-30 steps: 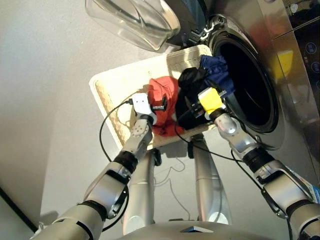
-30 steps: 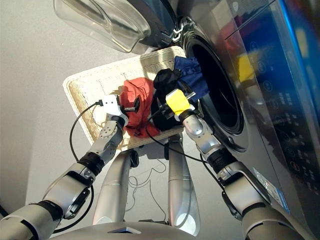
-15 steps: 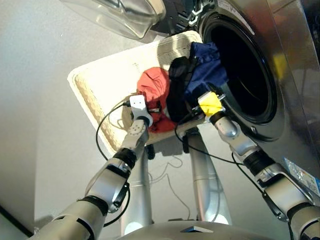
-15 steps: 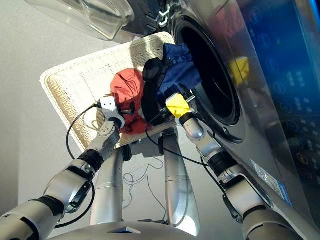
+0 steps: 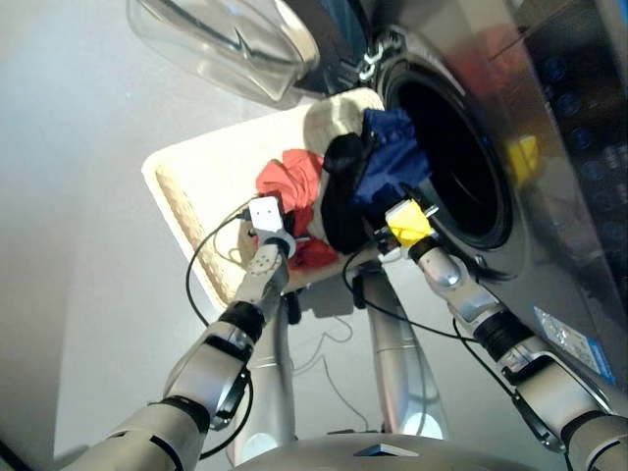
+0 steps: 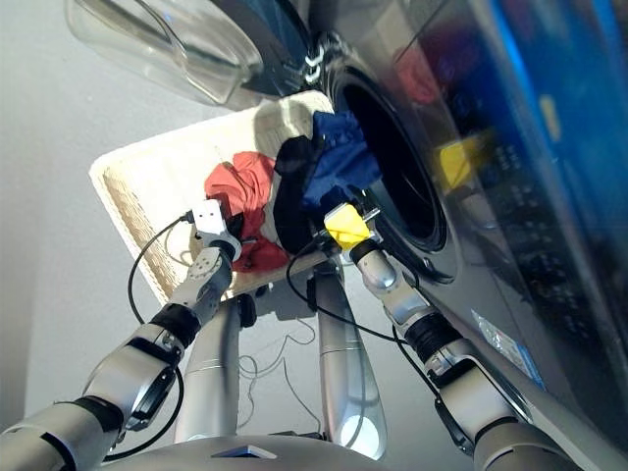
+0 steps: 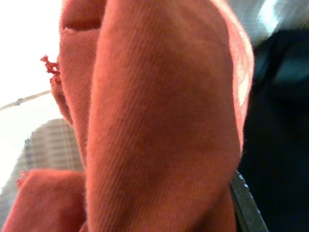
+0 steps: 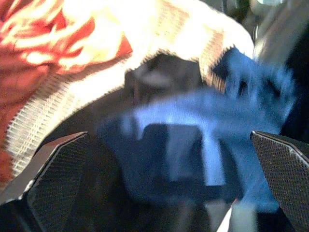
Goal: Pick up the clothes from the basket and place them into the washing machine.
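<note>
Left gripper (image 5: 287,238) buried in ribbed coral garment (image 7: 159,121), grip unclear. Right gripper (image 8: 159,203) spread wide, empty, facing crumpled navy garment (image 5: 392,157) over woven basket (image 5: 196,186).

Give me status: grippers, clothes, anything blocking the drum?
Right gripper open at the navy blue garment and black garment. Left gripper buried in coral red garment. All three in the cream wicker basket; washing machine drum mouth partly blocked by the navy garment.

Silver jointed arms with black cables end in black-fingered pincers.
</note>
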Motion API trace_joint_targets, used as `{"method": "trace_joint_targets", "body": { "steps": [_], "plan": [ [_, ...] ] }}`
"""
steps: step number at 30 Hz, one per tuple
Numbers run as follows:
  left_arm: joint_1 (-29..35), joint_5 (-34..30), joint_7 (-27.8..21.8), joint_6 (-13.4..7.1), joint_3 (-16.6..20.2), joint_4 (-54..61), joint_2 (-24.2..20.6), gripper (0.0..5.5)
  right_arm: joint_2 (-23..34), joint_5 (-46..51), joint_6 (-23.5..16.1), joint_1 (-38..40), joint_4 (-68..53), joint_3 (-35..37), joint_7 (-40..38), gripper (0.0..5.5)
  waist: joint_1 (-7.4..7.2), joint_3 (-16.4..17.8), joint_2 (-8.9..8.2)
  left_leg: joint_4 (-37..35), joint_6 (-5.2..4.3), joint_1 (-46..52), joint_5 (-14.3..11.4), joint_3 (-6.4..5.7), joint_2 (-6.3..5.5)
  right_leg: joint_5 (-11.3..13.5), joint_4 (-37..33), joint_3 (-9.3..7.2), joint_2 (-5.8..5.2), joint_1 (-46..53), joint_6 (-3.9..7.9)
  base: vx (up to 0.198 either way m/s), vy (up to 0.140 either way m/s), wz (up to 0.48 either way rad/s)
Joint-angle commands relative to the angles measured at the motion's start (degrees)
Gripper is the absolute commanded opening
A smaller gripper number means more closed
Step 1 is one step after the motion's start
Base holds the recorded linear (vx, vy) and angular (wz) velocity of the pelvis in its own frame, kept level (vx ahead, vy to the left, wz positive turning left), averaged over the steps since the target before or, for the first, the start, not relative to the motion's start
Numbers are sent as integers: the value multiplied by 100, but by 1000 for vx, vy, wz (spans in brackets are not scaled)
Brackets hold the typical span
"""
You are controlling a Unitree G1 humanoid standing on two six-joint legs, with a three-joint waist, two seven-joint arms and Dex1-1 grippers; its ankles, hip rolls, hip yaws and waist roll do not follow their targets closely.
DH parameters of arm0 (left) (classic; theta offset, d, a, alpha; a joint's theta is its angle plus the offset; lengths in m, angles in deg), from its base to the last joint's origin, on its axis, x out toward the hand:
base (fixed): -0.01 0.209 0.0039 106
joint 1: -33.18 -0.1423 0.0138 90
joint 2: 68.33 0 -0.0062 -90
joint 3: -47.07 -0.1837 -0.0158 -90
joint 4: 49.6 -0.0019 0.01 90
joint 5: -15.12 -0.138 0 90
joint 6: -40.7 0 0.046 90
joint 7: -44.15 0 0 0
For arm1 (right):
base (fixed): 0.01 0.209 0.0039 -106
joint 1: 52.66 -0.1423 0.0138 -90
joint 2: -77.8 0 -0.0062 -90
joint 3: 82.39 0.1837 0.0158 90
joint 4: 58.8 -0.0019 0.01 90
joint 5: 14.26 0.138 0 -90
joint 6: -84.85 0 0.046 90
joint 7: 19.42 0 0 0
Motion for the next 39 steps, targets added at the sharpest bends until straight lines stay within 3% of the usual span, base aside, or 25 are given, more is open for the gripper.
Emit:
{"method": "trace_joint_targets", "body": {
  "steps": [1,3,4,6,17,26,33,34,35,39],
  "plan": [
    [-45,190,-236,-307,-78,575,-22,0,39,-565,-90,-57,-6,-198,-53,550,142,-212,163,-371,-182,303,201,-290,-34,-64,-472,-317,-84,783,448,0,0,0],
    [-195,313,-329,-317,-123,913,-23,0,67,-778,-89,-30,-47,-309,-5,550,183,-217,185,-559,-190,586,245,-294,-77,-64,-607,-340,-94,1054,457,-28,-7,76],
    [-236,347,-353,-321,-151,1044,-34,0,81,-866,-90,-40,-71,-361,17,550,176,-211,172,-626,-166,590,440,-256,-120,93,-695,-370,-139,1080,425,-58,-27,154],
    [-339,469,-420,-314,-229,1334,-39,0,94,-1138,-127,-94,-107,-547,16,550,222,-219,189,-702,-165,764,463,-286,-155,82,-760,-390,-144,1255,423,-32,-12,81],
    [-717,1259,-681,-209,-743,2655,-21,0,-39,-2010,-163,-572,-272,-1166,-102,550,379,-254,325,-830,-121,1274,453,-327,-215,-34,-788,-426,-161,1753,407,0,0,0],
    [-884,1826,-770,-49,-1238,3492,-194,0,-156,-3301,157,-1152,-222,-1008,-1038,550,478,-333,466,-754,-54,1146,433,-356,-228,-96,-714,-419,-147,1632,404,0,0,0],
    [-952,2175,-953,92,-1635,3779,-343,0,-564,-3551,312,-1604,159,-1121,-1347,550,570,-388,532,-729,-34,1054,434,-372,-222,-96,-677,-403,-149,1526,402,0,0,0],
    [-954,2220,-963,114,-1652,3797,-350,0,-585,-3524,304,-1660,109,-1114,-1312,246,572,-392,538,-714,-32,1039,430,-371,-219,-93,-674,-401,-153,1515,402,0,0,0],
    [-954,2226,-965,109,-1670,3820,-373,0,-587,-3517,302,-1672,57,-1107,-1327,0,575,-398,539,-709,-31,1030,430,-367,-216,-92,-674,-392,-153,1503,404,0,0,0],
    [-958,2244,-990,136,-1748,3839,-426,0,-661,-3415,253,-1704,-68,-1082,-1403,0,583,-410,542,-698,-28,1011,422,-368,-223,-95,-661,-372,-150,1481,402,0,0,0]
  ]
}}
